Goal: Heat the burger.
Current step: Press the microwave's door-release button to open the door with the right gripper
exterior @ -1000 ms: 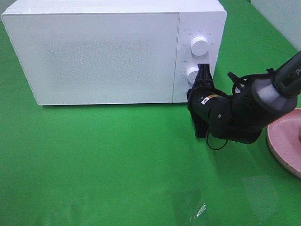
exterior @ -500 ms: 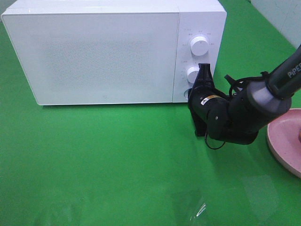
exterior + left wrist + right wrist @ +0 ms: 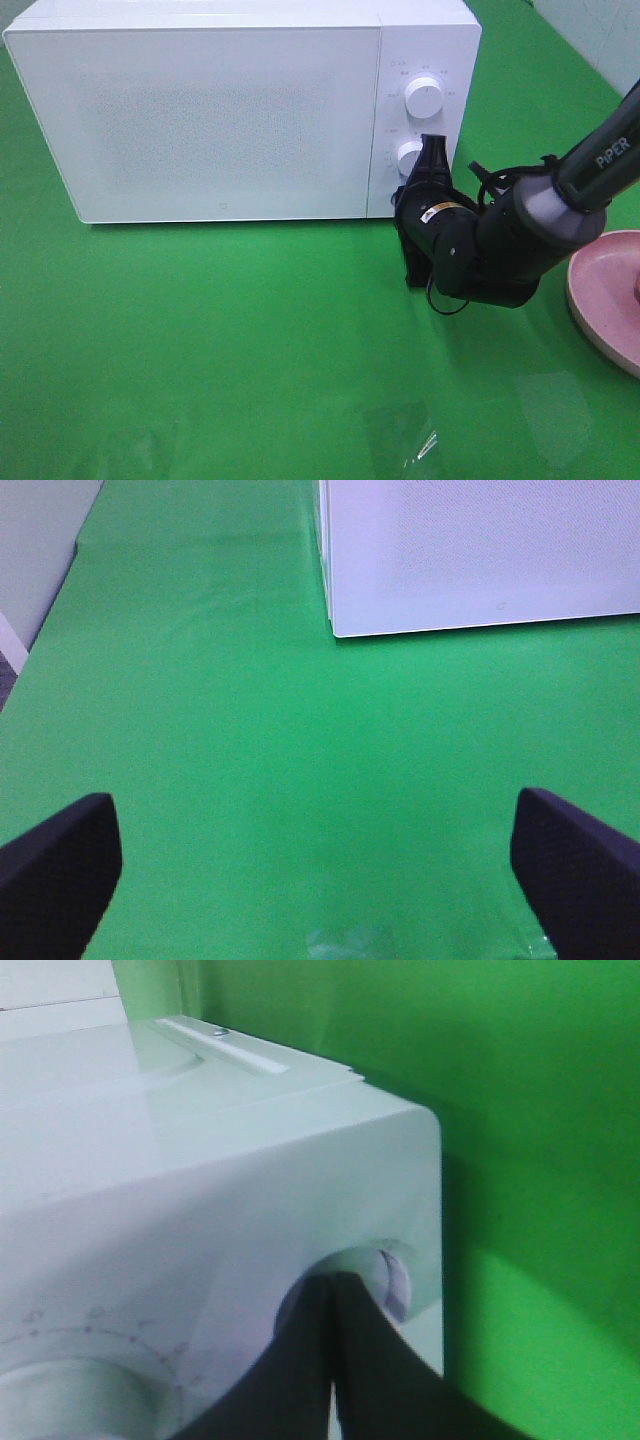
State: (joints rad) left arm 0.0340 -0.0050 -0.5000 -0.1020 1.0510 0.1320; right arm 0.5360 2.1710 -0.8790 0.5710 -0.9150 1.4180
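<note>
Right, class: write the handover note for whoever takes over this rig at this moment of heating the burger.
Left gripper: open, empty, above the green cloth in front of the microwave.
Right gripper: fingers shut, tips at the round button low on the control panel.
Burger: not in clear view; pink plate sits right of the microwave.
Done: nothing that shows; door closed.
To do: open door, load burger, close, set knobs.

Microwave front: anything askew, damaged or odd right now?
Nothing stands out. The white box-shaped microwave sits level on the green cloth, door shut, no damage; the shut right tool is at its round lowest button.
</note>
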